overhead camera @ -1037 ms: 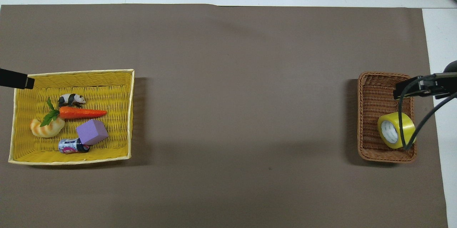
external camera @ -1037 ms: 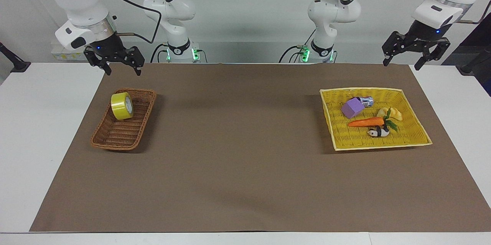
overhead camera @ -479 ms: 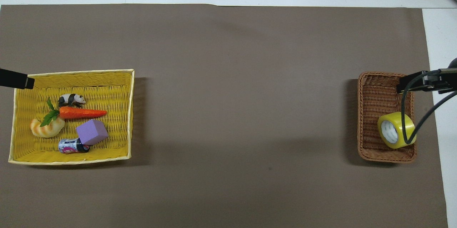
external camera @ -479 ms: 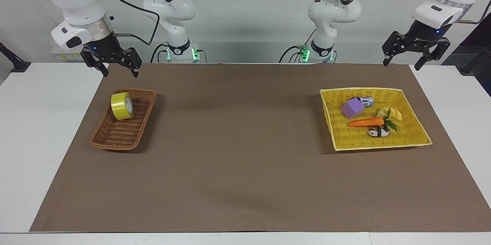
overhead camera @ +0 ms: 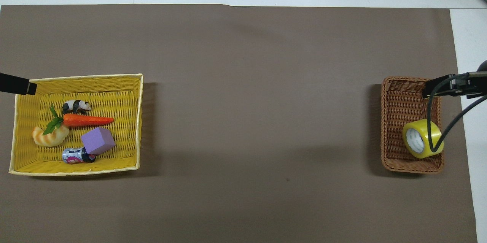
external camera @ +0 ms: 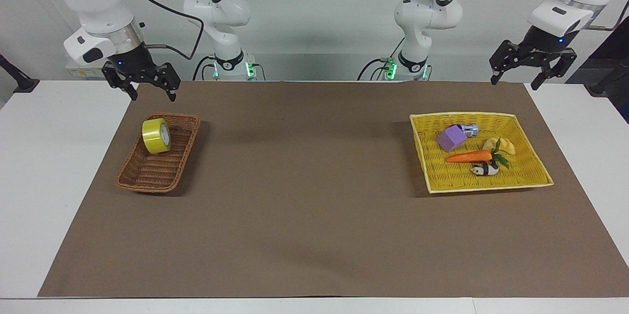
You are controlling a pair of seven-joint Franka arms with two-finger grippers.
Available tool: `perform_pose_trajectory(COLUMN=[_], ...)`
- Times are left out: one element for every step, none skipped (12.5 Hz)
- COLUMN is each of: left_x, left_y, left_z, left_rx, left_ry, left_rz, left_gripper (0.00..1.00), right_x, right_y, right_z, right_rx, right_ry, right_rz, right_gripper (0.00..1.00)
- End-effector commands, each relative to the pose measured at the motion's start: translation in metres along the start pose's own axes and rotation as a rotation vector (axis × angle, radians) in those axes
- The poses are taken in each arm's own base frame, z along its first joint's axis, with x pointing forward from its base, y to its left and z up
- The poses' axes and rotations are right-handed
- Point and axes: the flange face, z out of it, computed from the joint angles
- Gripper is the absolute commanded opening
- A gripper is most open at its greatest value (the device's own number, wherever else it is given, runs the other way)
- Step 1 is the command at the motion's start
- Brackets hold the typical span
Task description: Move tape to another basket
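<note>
The tape (external camera: 156,135) (overhead camera: 421,143), a yellow roll on its edge, rests in the dark brown wicker basket (external camera: 147,174) (overhead camera: 397,117) at the end nearer the robots. My right gripper (external camera: 152,95) (overhead camera: 432,88) hangs open in the air over the basket's rim toward the right arm's end of the table, well clear of the tape, with nothing between its fingers. A black cable from that arm crosses the tape in the overhead view. My left gripper (external camera: 514,84) (overhead camera: 23,86) waits open and empty, raised over the corner of the yellow tray.
The shallow yellow woven tray (external camera: 533,184) (overhead camera: 133,83) at the left arm's end holds a purple block (external camera: 451,138), a carrot (external camera: 467,157), a small can (external camera: 470,129), a bread piece (external camera: 506,145) and a panda figure (external camera: 484,170). A brown mat (external camera: 304,181) covers the table.
My right gripper has drifted a little, still open. The tape, both baskets and the left arm have stayed put.
</note>
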Motion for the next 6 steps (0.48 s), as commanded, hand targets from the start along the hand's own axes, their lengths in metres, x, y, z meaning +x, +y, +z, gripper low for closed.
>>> perform_pose_trajectory(left_x=[-0.006,-0.006,-0.006,-0.006,-0.005,-0.003], left_y=[-0.001,-0.001,-0.001,-0.001,0.002,0.009], left_z=[-0.002,-0.002,-0.002,-0.002,-0.003,-0.002], left_rx=[0.011,0.011,0.011,0.011,0.01,0.011], left_ry=[-0.006,-0.008,-0.006,-0.006,-0.002,-0.001], left_rz=[-0.001,-0.001,-0.001,-0.001,-0.002,0.019], left_gripper=[1.0,1.0,1.0,1.0,1.0,1.0], right_x=[0.003,0.003,0.002,0.001,0.0,0.0], right_y=[0.0,0.0,0.0,0.0,0.0,0.0], right_z=[-0.002,-0.002,-0.002,-0.001,-0.002,-0.001], right_rx=[0.005,0.005,0.005,0.005,0.005,0.006], right_ry=[0.011,0.011,0.011,0.009,0.009,0.007], right_rz=[0.026,0.024,0.026,0.026,0.027,0.027], right_gripper=[1.0,1.0,1.0,1.0,1.0,1.0])
